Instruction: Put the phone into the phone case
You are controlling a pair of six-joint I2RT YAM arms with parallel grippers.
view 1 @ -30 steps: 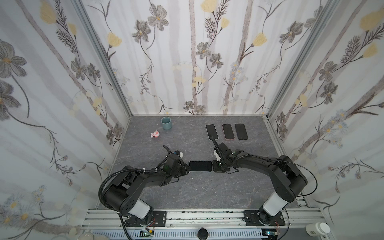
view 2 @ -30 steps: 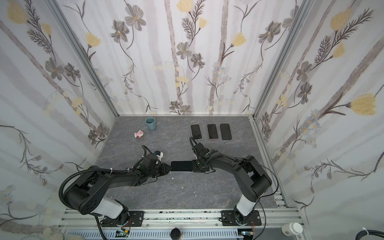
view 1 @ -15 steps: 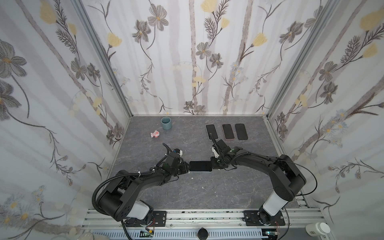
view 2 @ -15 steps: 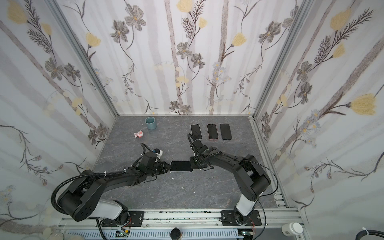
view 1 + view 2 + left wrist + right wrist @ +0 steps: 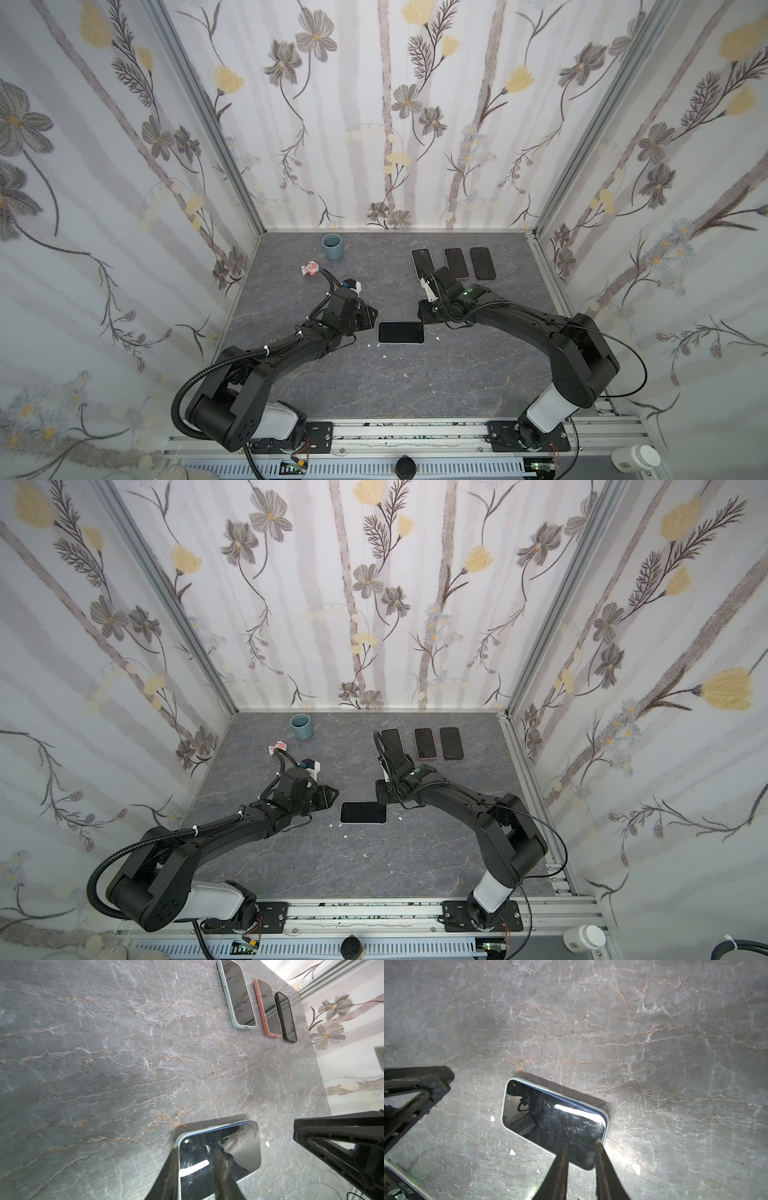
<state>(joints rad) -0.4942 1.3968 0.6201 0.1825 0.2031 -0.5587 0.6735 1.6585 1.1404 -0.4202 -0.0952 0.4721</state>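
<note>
**Phone and grippers, mid-table.** The phone [image 5: 400,332] lies flat and screen up near the centre of the table [image 5: 457,386], with its long sides parallel to the near edge. It sits in a pale phone case [image 5: 502,1111]. A blue edge shows along the far side, and full seating cannot be told. The left gripper [image 5: 196,1147] is above the phone's left short end, with its jaws narrowly parted and nothing between them. The right gripper [image 5: 581,1142] is above the right short end, equally parted and empty. 3 cased phones [image 5: 456,262] lie in a row by the far right corner, and 1 cup [image 5: 332,246] stands by the far edge.
</note>
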